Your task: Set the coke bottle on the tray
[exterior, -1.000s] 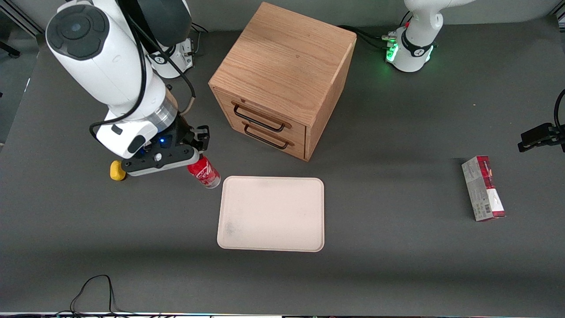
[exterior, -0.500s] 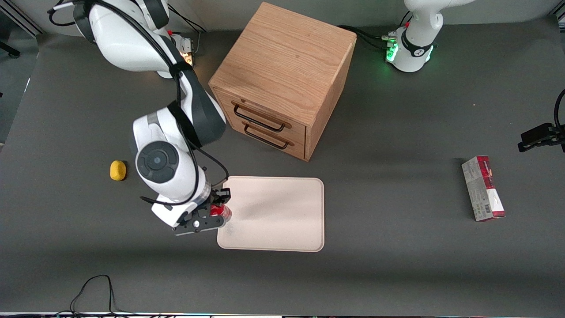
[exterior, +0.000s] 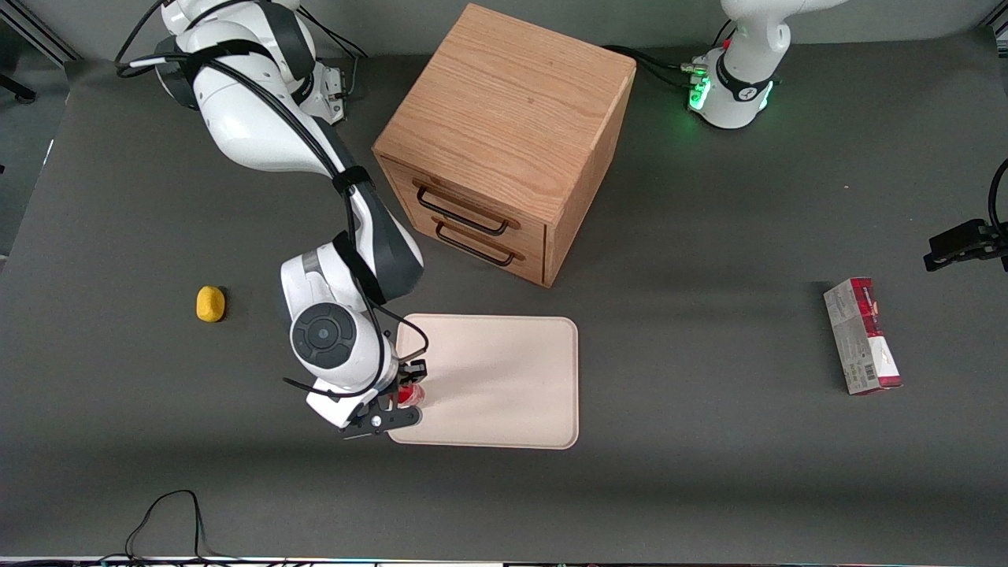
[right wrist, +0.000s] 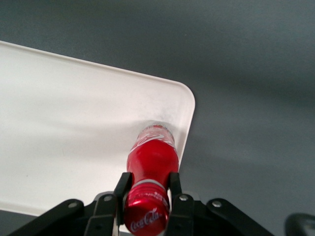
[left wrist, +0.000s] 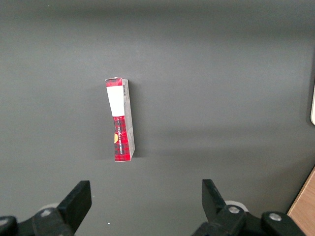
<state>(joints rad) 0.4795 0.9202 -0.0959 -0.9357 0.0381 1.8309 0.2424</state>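
Coke bottle (right wrist: pixel 151 164) upright over tray (right wrist: pixel 74 128) corner, neck clamped by down-pointing pincer (right wrist: pixel 147 194).

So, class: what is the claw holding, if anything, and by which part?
The claw holds the coke bottle by its neck, just below the cap, over a corner of the tray.

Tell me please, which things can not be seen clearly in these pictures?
- Front view: the coke bottle is mostly hidden under the gripper and wrist; only a red patch shows.
- Right wrist view: whether the bottle's base rests on the tray or hangs above it cannot be told.
- Right wrist view: the tray is cut off by the frame edge.
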